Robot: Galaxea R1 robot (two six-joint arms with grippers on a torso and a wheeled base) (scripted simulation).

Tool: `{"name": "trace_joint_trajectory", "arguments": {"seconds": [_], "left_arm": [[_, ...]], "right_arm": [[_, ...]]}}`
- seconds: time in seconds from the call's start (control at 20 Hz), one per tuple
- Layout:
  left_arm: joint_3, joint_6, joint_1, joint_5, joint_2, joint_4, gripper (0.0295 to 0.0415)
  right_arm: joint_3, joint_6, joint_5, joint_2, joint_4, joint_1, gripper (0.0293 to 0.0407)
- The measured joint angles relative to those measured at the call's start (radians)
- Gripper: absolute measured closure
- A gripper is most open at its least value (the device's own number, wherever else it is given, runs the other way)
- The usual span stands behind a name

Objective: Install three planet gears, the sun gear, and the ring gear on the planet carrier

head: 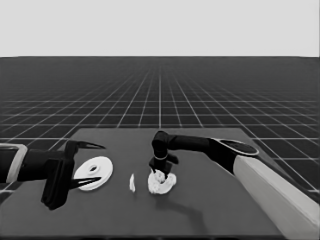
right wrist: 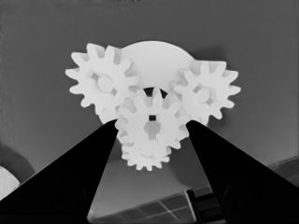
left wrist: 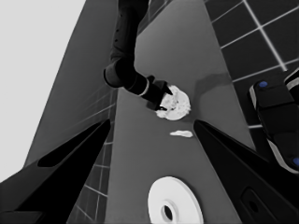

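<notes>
Right gripper [right wrist: 152, 128] down over the smaller round part [head: 167, 184] at tabletop centre, fingers [right wrist: 70, 182] pinching the sun gear [right wrist: 152, 122] between them, one finger against each flank of its toothed head. Sun gear held above the smaller round part, square hole showing in its face, teeth not yet meeting those of the neighbouring gears.

Planet gears: one [right wrist: 103, 84] at ten o'clock of the sun gear, one [right wrist: 205, 93] at two o'clock, each on a peg; a third [right wrist: 147, 156] at six o'clock, partly hidden beneath the sun gear.

Left gripper [head: 82, 162] parked over the tabletop's left end, fingers [left wrist: 70, 158] spread wide. Larger round part [head: 95, 172] lying flat under and between those fingers, not gripped.

Thin white piece [head: 132, 183] on the tabletop [head: 215, 210] between the two round parts, apart from both.

Tabletop dark and plain; gridded floor beyond it to the horizon, pale band above. Dark machinery [left wrist: 275, 116] with blue lights past the table's edge in the left wrist view.
</notes>
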Motion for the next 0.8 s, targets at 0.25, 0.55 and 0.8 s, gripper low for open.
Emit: {"name": "trace_joint_trajectory", "arguments": {"seconds": [0.25, 0.55, 0.8], "left_arm": [[0.0, 0.0, 0.0, 0.0, 0.0, 0.0, 0.0326], [0.0, 0.0, 0.0, 0.0, 0.0, 0.0, 0.0326], [0.0, 0.0, 0.0, 0.0, 0.0, 0.0, 0.0326]], "right_arm": [[0.0, 0.052, 0.0, 0.0, 0.0, 0.0, 0.039], [-0.001, 0.115, 0.0, -0.001, 0.0, -0.005, 0.039], [-0.001, 0.168, 0.0, -0.001, 0.0, -0.005, 0.039]]}}
